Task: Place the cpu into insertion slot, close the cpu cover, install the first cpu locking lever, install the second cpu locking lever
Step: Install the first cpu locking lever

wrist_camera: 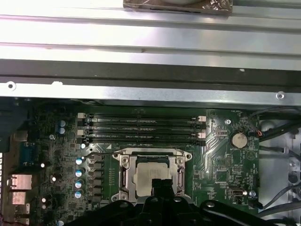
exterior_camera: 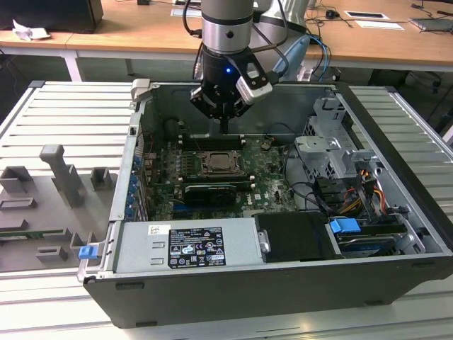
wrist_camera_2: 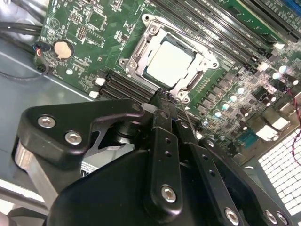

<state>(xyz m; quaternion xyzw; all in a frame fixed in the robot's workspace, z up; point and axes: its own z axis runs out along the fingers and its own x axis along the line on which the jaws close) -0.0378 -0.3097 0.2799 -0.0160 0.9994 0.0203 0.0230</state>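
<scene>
Nearest in the exterior view, a grey power-supply box (exterior_camera: 184, 244) fills the front of the open computer case (exterior_camera: 283, 292), which sits on a ribbed metal tabletop (exterior_camera: 64, 113). Beyond the box lies the green circuit board, and at its middle the insertion slot (exterior_camera: 239, 168) with the cpu (exterior_camera: 222, 164) seated in it, pale metal top upward. In both wrist views the cpu (wrist_camera_2: 170, 60) (wrist_camera: 150, 173) shows through the square window of the cpu cover (wrist_camera_2: 139, 51) (wrist_camera: 127, 175), which lies flat over the slot. At twelve o'clock from the slot hangs the tool (exterior_camera: 224, 129), its black fingers pressed together into one thin tip. In the second wrist view, the tool (wrist_camera_2: 163, 95) hangs at the edge of the cover frame. Long black memory slots (exterior_camera: 212, 142) run just behind the socket. Farther back, past the case's rear wall, stand wooden desks (exterior_camera: 141, 35).
</scene>
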